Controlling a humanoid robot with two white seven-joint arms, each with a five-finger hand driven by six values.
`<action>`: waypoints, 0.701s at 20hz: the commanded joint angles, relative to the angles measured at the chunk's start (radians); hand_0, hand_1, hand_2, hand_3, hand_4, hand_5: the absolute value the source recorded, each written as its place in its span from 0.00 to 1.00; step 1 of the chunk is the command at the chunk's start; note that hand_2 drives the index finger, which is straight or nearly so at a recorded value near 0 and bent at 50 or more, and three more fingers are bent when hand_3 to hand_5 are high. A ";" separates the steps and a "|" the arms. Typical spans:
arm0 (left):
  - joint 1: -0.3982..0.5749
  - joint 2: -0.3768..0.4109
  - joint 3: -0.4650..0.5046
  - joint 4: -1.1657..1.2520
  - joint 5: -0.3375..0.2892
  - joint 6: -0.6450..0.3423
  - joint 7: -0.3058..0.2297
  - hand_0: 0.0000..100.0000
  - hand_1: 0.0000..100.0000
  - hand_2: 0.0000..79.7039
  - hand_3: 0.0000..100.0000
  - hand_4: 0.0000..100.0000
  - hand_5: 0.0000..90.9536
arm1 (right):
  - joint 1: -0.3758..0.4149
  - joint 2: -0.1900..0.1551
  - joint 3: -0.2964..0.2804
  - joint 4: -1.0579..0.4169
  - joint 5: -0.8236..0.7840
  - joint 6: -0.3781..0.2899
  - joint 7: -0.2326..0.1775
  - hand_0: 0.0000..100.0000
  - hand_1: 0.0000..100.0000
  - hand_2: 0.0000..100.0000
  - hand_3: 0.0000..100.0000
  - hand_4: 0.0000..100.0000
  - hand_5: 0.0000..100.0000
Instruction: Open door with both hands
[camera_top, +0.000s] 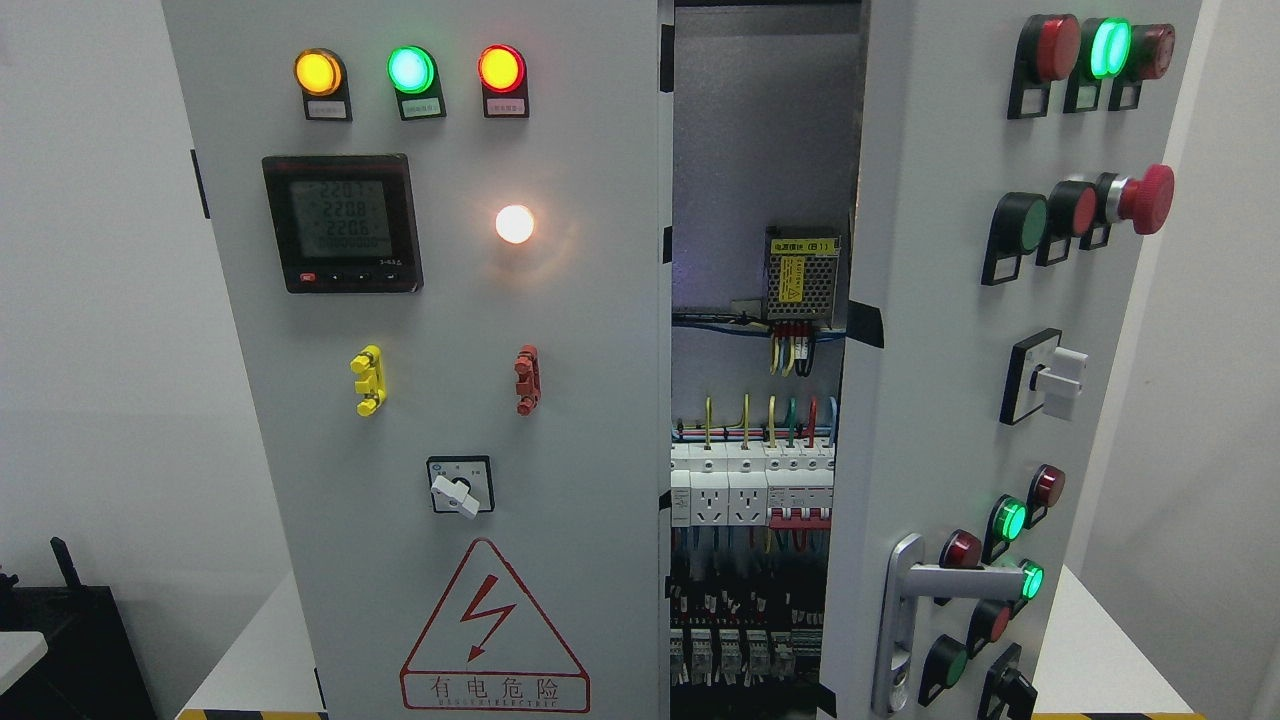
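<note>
Neither hand of the robot shows anywhere in the head view, so I cannot tell whether either is open, closed or gripping anything. What fills the view is a tall pale grey metal electrical cabinet (560, 400) standing on a white bench (255, 650), with its two doors side by side. The right grey door (930, 400) stands swung partly open, its face turned aside, and its silver lever handle (960, 580) sits low near its inner edge with the lever pointing away from the gap. On that door run rows of red and green round buttons and lamps, a red mushroom-head stop button (1145, 198) near the upper right, and a white rotary switch (1058, 382) at mid height. Through the gap between the doors I can see the cabinet interior (760, 450): a perforated metal power supply with a yellow label (800, 280) high up, coloured wires below it, and rows of white breakers and sockets (750, 490) lower down. The left grey door (440, 400) lies flat and closed, carrying yellow, green and red lit lamps along its top, a black digital meter (342, 222), a glowing white lamp (515, 223), a small rotary selector (459, 486), and a red triangular lightning warning sign (493, 630) at the bottom.
</note>
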 joint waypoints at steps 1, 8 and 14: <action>0.008 0.147 0.075 -0.315 0.120 -0.001 0.005 0.00 0.00 0.00 0.00 0.04 0.00 | 0.000 0.000 0.001 0.000 0.000 0.001 0.000 0.00 0.00 0.00 0.00 0.00 0.00; -0.076 0.234 0.165 -0.332 0.267 -0.007 -0.008 0.00 0.00 0.00 0.00 0.04 0.00 | 0.000 0.000 0.001 -0.001 0.000 0.001 0.000 0.00 0.00 0.00 0.00 0.00 0.00; -0.094 0.316 0.176 -0.369 0.402 -0.020 -0.081 0.00 0.00 0.00 0.00 0.04 0.00 | 0.000 0.001 0.001 -0.001 0.000 0.001 0.000 0.00 0.00 0.00 0.00 0.00 0.00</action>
